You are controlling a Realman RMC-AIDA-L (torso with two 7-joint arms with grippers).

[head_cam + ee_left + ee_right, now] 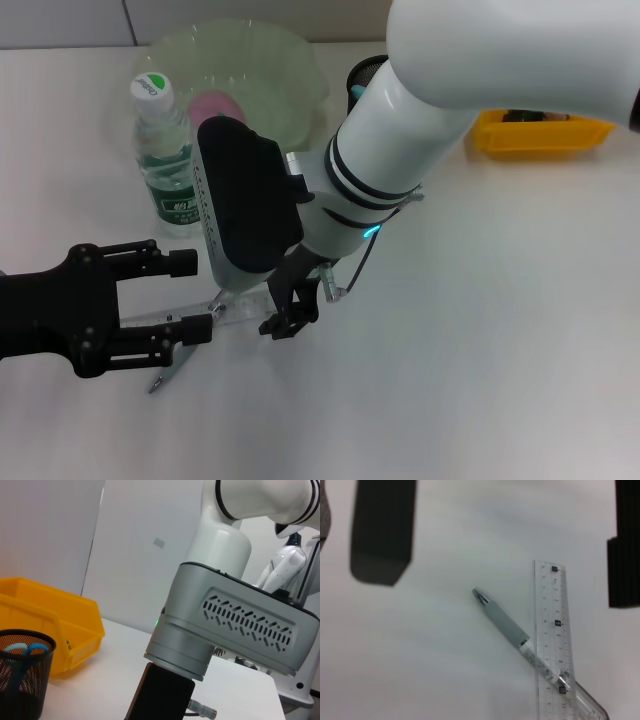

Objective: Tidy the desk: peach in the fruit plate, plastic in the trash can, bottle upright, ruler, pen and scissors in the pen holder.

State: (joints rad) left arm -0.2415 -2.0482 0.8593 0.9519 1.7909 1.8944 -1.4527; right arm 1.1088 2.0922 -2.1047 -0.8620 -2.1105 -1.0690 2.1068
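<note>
Ruler (235, 312) & pen (165, 375) partly hidden under both arms.

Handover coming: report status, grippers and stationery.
Left gripper open, raised at the desk's left. Right gripper over ruler and pen, fingers open. Pen crosses ruler, both flat on desk. Bottle upright.

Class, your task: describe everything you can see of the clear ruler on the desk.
The ruler is a flat, transparent plastic strip with fine printed markings and small dark squares along it. It lies flat on the white desk. A grey-and-clear pen lies slanted beside it, its clear end crossing the ruler's lower part. In the head view the ruler sits between the left gripper and the right gripper, partly hidden by the right arm; neither visibly holds it.
</note>
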